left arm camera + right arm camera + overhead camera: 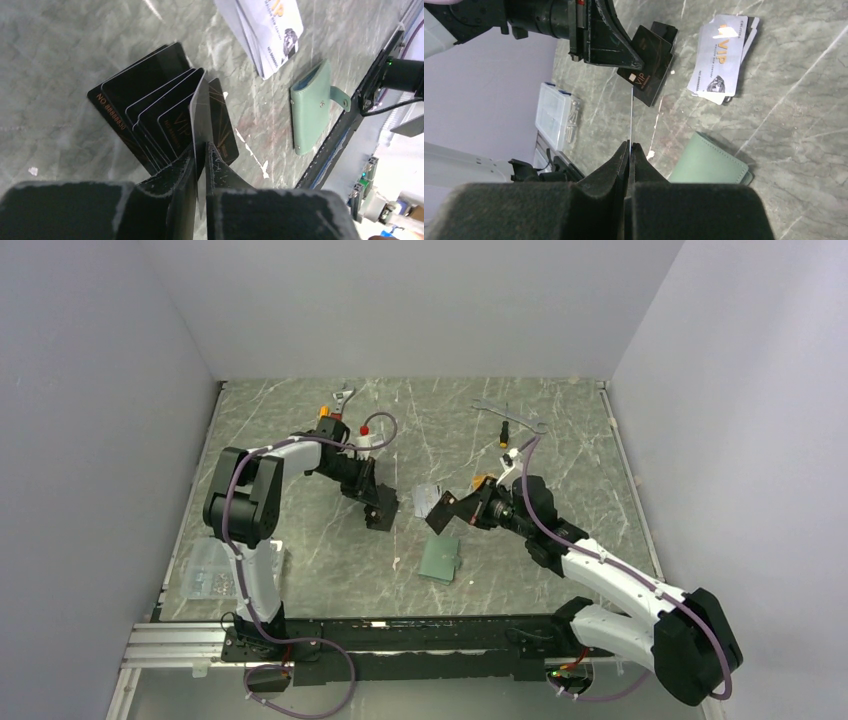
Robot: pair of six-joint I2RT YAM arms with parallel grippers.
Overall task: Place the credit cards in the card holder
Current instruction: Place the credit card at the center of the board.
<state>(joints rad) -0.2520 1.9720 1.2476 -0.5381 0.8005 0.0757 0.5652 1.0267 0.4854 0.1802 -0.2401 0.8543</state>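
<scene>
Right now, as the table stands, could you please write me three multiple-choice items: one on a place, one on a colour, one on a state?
1. Where is the card holder?
A. on the table, nearer the arm bases than the silver cards
B. at the table's far edge
C. held in the air by a gripper

2. What colour are the fanned cards below the left gripper?
A. silver
B. orange
C. black

3. What is the state of the right gripper?
A. open and empty
B. shut on a thin card
C. shut on the card holder

Key: 1 A, it lies flat below the silver cards in the top view; 2 C, every card of the fan is black; 3 B, the fingers meet on a card seen edge-on.
</scene>
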